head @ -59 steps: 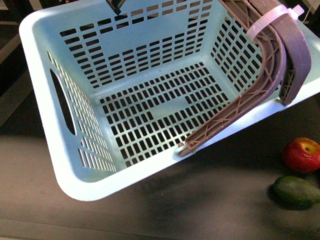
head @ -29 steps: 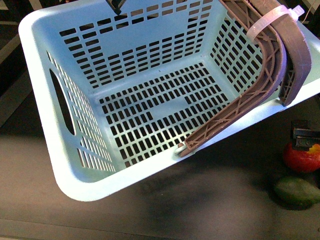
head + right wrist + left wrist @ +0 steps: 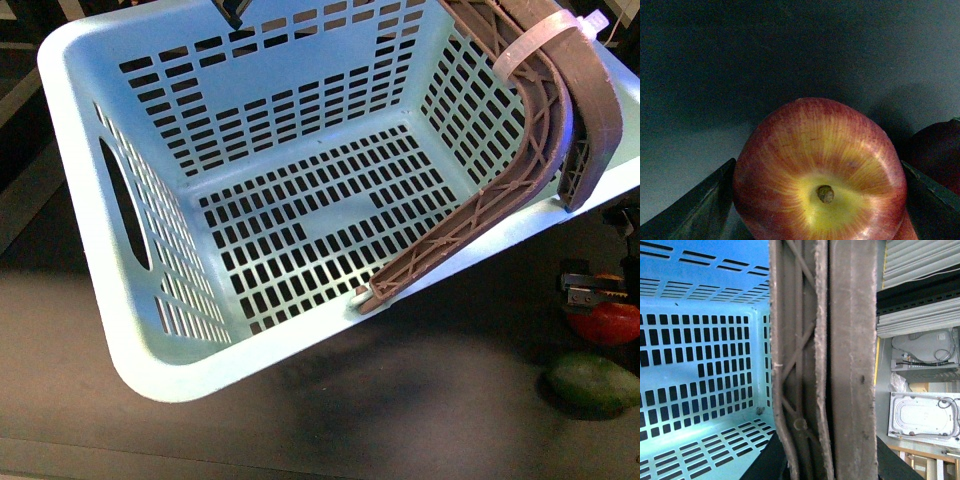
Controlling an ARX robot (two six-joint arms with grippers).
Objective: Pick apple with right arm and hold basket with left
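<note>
While the left gripper (image 3: pixel 830 465) keeps its jaws clamped on the handle (image 3: pixel 470 215) of the tilted basket (image 3: pixel 130 330), the right gripper (image 3: pixel 592 292) has dropped onto the apple (image 3: pixel 820 170) at near right, beside the avocado (image 3: pixel 592 382). Its jaws straddle the fruit, perhaps already touching, so closing comes next.

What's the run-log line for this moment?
left gripper: shut on basket handle | right gripper: straddling apple, grip unconfirmed | apple: on table, beside avocado | basket: empty, tilted
</note>
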